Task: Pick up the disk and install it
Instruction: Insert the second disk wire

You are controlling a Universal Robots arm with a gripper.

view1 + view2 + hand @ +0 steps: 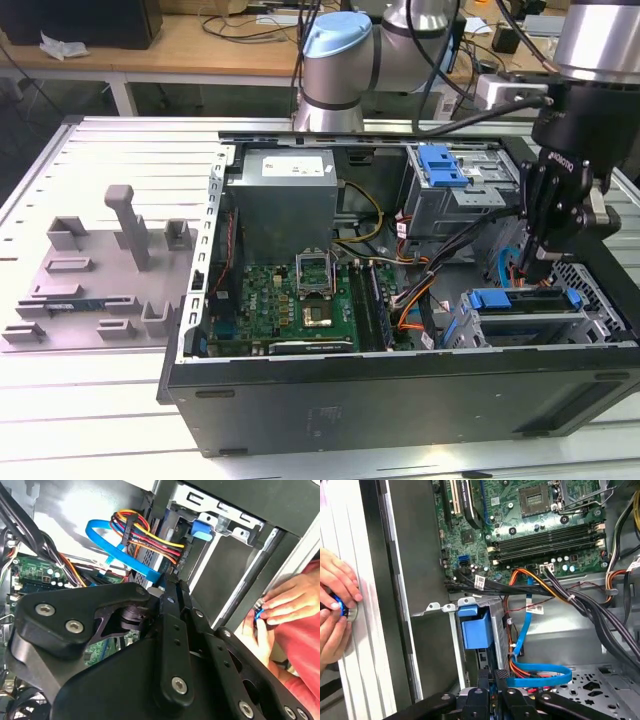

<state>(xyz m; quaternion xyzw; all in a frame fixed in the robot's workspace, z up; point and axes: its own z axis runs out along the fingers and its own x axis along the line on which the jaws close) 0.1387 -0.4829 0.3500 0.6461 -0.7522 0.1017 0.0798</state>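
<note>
One open computer case [400, 400] on table [90, 420], frame centre. End effector [535, 262] right of frame, lowered over drive bay; fingers look together, grasp cannot tell. Disk [525, 300], blue bracket showing, seated in lower-right bay. Hands [335, 610] beside case.

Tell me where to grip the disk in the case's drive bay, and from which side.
Probably by the blue bracket along the disk, coming straight down. In the exterior view the disk stands on edge in the open-topped computer case, with bay walls close around its sides, leaving the top free. The gripper hangs just above it.
</note>
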